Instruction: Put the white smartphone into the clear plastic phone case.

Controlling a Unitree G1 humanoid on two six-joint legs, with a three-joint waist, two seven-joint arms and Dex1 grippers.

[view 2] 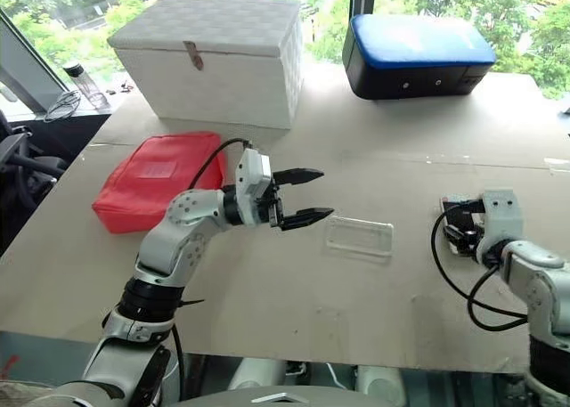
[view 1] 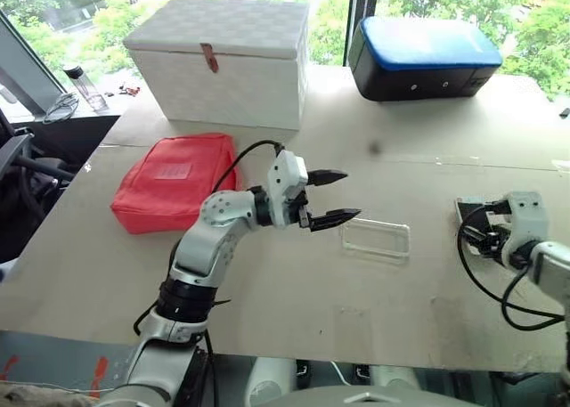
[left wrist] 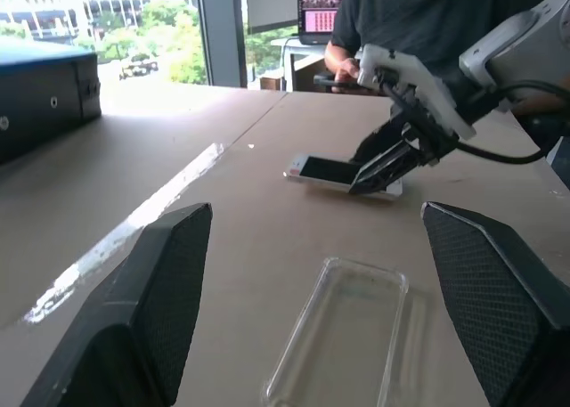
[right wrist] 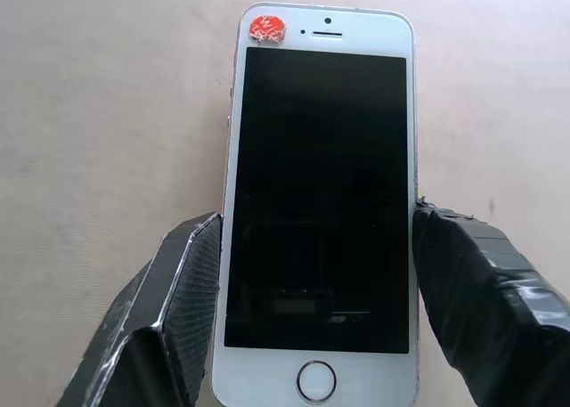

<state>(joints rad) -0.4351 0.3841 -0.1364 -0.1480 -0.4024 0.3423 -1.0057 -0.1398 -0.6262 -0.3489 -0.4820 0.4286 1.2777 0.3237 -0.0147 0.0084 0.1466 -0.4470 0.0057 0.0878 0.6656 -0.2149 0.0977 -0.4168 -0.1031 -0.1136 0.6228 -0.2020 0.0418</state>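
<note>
From the head, the left gripper (view 1: 331, 196) is held level above the brown table (view 1: 267, 282), its black fingers spread wide and empty, pointing at the clear plastic phone case (view 1: 375, 239) lying flat just beyond; the right gripper (view 1: 470, 224) slants down at the table's right side. In the left wrist view, the thin round-cornered case sits between the spread fingers; beyond it lies the white smartphone (left wrist: 343, 173). In the right wrist view, textured pads (right wrist: 183, 287) flank the phone's long edges, contact unclear; a red sticker (right wrist: 266, 28) by the earpiece, its lettering illegible.
</note>
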